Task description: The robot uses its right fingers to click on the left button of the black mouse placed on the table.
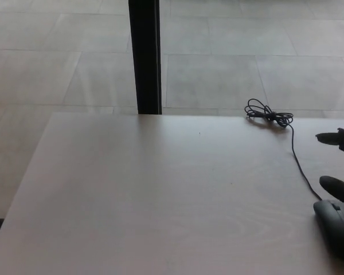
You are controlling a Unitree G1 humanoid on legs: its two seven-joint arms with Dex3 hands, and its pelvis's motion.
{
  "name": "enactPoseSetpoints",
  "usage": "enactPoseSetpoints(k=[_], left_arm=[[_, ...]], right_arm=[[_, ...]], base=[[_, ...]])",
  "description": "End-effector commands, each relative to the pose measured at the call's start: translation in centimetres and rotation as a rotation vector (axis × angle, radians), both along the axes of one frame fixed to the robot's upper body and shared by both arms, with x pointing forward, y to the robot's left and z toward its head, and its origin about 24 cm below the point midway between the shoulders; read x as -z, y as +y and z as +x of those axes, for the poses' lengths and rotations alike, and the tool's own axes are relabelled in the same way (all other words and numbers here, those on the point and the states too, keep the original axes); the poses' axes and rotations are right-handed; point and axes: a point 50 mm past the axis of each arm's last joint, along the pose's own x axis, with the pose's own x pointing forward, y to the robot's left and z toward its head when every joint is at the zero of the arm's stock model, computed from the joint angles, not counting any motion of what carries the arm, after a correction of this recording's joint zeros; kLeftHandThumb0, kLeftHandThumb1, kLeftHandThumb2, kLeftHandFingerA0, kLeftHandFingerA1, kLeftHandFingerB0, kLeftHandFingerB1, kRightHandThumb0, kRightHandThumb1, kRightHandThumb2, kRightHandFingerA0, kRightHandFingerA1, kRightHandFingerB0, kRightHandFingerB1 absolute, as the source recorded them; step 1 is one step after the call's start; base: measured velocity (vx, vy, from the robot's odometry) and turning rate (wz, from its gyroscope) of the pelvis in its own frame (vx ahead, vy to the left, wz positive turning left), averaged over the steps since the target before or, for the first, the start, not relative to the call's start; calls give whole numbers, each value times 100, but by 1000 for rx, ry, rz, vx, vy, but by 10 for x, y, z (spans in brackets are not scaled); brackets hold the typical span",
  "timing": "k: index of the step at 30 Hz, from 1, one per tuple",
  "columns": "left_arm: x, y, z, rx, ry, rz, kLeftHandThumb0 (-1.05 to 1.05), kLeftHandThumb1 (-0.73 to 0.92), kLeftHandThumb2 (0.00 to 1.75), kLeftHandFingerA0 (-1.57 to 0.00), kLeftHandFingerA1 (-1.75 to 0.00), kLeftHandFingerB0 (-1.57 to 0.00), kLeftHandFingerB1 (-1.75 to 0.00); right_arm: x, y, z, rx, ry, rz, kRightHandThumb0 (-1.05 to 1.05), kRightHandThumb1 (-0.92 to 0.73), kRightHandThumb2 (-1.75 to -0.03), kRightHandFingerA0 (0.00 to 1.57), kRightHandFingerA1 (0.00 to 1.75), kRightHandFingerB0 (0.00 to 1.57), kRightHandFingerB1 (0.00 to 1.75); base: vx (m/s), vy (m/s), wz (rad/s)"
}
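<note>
The black mouse [336,227] lies on the pale table [137,200] at the near right, partly cut off by the picture's edge. Its cable [301,166] runs back to a bundled coil [268,117] near the far edge. My right hand [343,188] shows only as two black fingers coming in from the right edge. The lower finger hovers just behind the mouse's front end, close to it; whether it touches, I cannot tell. The upper finger [334,137] is farther back, apart from the lower one. The hand holds nothing. My left hand is out of the picture.
A black post [144,57] stands upright behind the table's far edge, left of centre. Grey floor tiles [218,74] lie beyond. The table's left edge slants down towards the near left corner.
</note>
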Motion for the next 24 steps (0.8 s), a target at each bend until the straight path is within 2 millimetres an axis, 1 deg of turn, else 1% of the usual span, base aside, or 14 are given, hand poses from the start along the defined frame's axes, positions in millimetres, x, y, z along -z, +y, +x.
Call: enactPoseSetpoints(k=[1,4,5,6,7,8,9,12,17,18,19,20,21,24], left_arm=[[-15,14,1,-31,-39,65,-51,54,56,-95,-82,-75,-55],[-15,14,0,-36,-36,64,-53,53,56,-93,-72,-77,-55],[-15,14,0,-31,-24,67,-52,54,57,-94,-72,-71,-53],[-15,14,0,-29,-23,66,-52,54,57,-94,-72,-71,-53],[-15,14,0,-27,-28,66,-54,53,56,-96,-79,-76,-56],[-15,15,0,-28,-28,65,-54,54,57,-94,-75,-72,-54],[-15,15,-1,-37,-37,57,-53,54,56,-95,-77,-72,-55],[-16,16,-1,-34,-56,50,-54,53,56,-95,-79,-72,-56],[-17,16,0,-23,-39,56,-55,54,57,-98,-76,-72,-54],[-15,15,-1,-26,-44,52,-57,54,57,-93,-70,-73,-55],[-15,15,-1,-26,-43,51,-57,54,57,-93,-70,-73,-55],[-15,15,-1,-28,-43,46,-57,54,57,-97,-74,-75,-55],[-15,15,-1,-28,-40,49,-57,55,57,-96,-73,-75,-56],[-17,16,-1,-26,-37,59,-57,56,57,-94,-70,-75,-56]], right_arm=[[19,-10,-5,32,89,-244,-94,-92,-71,30,49,42,34],[22,-10,-6,22,100,-300,-90,-92,-69,31,46,42,34],[21,-11,-6,23,103,-311,-92,-84,-74,28,46,40,35],[21,-11,-6,24,105,-314,-92,-84,-74,28,46,40,35],[20,-13,-6,23,92,-325,-88,-92,-69,30,45,40,34],[19,-13,-5,27,78,-334,-89,-83,-73,28,46,41,35],[18,-15,-4,34,79,-357,-86,-92,-68,30,44,40,33],[16,-16,-4,44,78,-380,-86,-90,-68,32,44,42,33],[23,-19,-5,46,76,-383,-87,-90,-68,34,44,45,34],[33,-23,-7,48,94,-420,-87,-90,-68,37,45,46,34],[33,-23,-7,48,94,-421,-87,-90,-68,37,45,46,34],[39,-27,-8,61,140,-470,-85,-75,-117,23,52,38,50],[42,-28,-9,65,152,-472,-87,-92,-68,33,45,43,33],[47,-30,-9,67,163,-460,-86,-92,-68,34,44,43,33]], base=[[0,0,0],[0,0,0],[0,0,0],[0,0,0],[0,0,0],[0,0,0],[0,0,0],[0,0,0],[0,0,0],[0,0,0],[0,0,0],[0,0,0],[0,0,0],[0,0,0]])
